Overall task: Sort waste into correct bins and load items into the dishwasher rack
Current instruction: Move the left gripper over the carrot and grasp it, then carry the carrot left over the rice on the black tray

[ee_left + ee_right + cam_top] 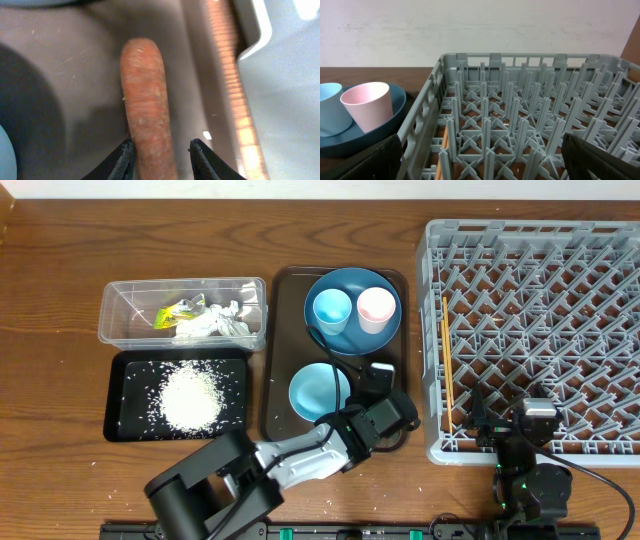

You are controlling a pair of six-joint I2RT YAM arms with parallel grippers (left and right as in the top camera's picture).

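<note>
overhead faces down; wrist views sit low, right sharing the rack (520,125).

I count two cups: one light-blue cup (332,309) and one pink cup (376,307). There is one dark-blue plate (352,279), one light-blue bowl (315,392), one sausage (146,105), one clear tub (120,315), one black tray (125,420), one brown serving tray (283,350) and one dishwasher rack (540,310). One yellow-green wrapper (178,313) – the rice grains (190,395) are too many for me to count.
</note>
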